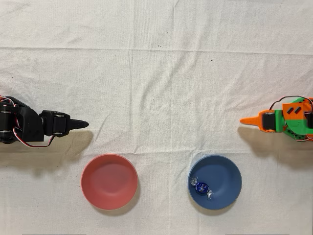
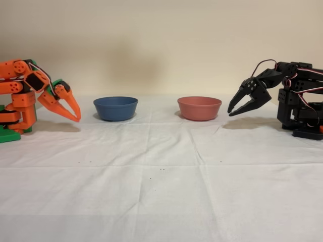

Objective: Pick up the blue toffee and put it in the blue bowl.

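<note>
Down inside the blue bowl (image 1: 222, 172) sat the blue toffee (image 1: 201, 187), job apparently done, orange hand (image 2: 76, 117) pressed together, empty, well clear.

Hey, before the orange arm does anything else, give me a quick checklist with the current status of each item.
1. Toffee inside the blue bowl: ok, it lies left of centre in the overhead view.
2. Gripper empty: ok, nothing between the fingers.
3. Gripper clear of the blue bowl: ok, it hangs to the bowl's left in the fixed view, not touching.
4. Red bowl free of candy: ok, nothing in it.
5. Blue bowl upright on the cloth: ok.
6. Fingers fully shut: ok, the tips are together.
</note>
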Controlling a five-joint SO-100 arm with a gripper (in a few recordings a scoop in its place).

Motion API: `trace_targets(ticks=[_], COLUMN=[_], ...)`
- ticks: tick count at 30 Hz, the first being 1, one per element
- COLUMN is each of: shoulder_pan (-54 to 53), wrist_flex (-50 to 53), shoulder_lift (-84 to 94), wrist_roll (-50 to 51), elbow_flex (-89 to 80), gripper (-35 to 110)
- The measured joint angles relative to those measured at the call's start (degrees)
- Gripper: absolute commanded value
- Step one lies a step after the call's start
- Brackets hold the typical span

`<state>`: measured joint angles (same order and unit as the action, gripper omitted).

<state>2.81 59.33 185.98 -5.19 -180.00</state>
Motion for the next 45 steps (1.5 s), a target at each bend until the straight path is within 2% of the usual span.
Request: trace_targets(ticks=[45], shoulder_pan=[-2.11], wrist_flex=[2.55], shoulder_lift=[1.23], wrist_roll=[0.00], elbow_flex=[0.00], gripper=[0])
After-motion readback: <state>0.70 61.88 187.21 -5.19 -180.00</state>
